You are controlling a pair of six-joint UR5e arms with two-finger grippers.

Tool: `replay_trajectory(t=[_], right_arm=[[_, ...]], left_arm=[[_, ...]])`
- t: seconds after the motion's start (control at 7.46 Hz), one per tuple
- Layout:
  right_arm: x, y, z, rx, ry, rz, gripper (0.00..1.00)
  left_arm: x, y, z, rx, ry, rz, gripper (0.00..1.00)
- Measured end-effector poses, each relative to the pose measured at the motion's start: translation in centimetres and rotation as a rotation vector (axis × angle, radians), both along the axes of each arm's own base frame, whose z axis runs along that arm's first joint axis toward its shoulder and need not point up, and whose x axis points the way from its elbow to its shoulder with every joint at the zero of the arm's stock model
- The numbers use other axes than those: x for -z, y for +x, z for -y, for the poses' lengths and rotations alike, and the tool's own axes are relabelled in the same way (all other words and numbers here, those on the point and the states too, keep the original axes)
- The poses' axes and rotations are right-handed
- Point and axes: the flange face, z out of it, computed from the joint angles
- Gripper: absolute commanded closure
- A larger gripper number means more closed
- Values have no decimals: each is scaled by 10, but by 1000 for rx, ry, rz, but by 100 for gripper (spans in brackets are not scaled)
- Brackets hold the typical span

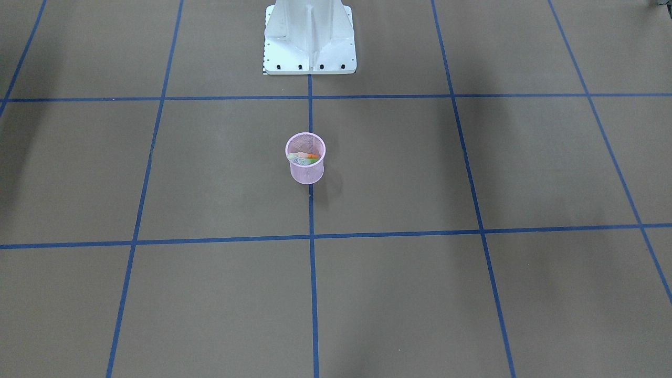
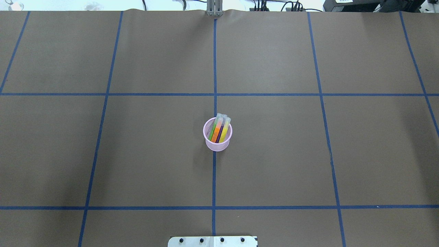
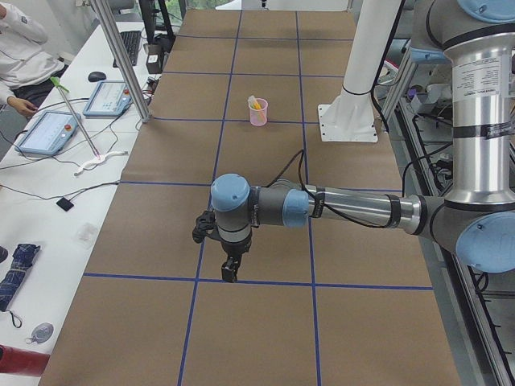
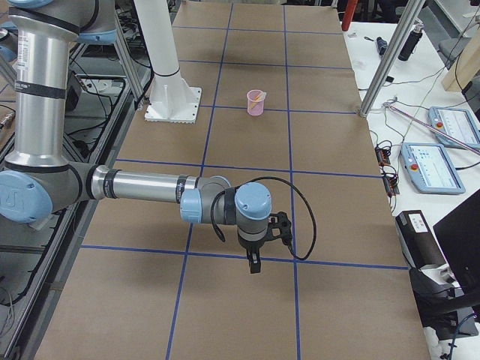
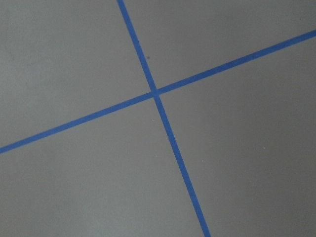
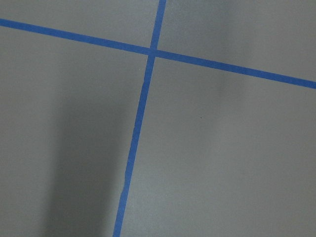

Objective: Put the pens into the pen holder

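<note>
The pink mesh pen holder (image 1: pixel 305 169) stands upright on the blue centre line, mid-table. It also shows in the overhead view (image 2: pixel 217 144) and far off in both side views (image 3: pixel 257 112) (image 4: pixel 256 103). The pens (image 2: pixel 219 129), green, orange, purple and yellow, stand inside it with pale cap ends leaning over its far rim. My left gripper (image 3: pixel 230 273) hangs over a tape crossing far from the cup. My right gripper (image 4: pixel 255 264) does the same at the other end. Both show only in the side views, so I cannot tell if they are open or shut.
The white stand stands behind the cup. Blue tape lines (image 2: pixel 214 68) grid the brown table. A bench with tablets (image 3: pixel 48 130) and an operator (image 3: pixel 20 48) lies beyond one long edge. An aluminium post (image 4: pixel 390 60) stands at the table's edge.
</note>
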Motion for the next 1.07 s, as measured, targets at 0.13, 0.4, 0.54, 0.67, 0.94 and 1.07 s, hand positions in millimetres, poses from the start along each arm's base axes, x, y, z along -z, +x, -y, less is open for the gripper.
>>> replay_trajectory(t=[0.13,0.4,0.54,0.67,0.94,1.07], right_arm=[[3,0,1,-1,6,0,0],[14,0,4,-5,23,0,0],[20,0,7,-8,31,1,0],[23,0,10,-9,37,-1,0],[22,1,10,-6,39,-5,0],[18,1,6,-6,31,-6,0]], left_arm=[[-6,-3,-9,12,-19,-4,0],[-11,-18,-25,53,-37,-36,0],[-11,-22,-29,67,-42,-53,0],[-11,-23,-30,75,-48,-70,0],[-12,-24,-31,81,-56,-87,0],[-13,-24,-32,82,-59,-88,0]])
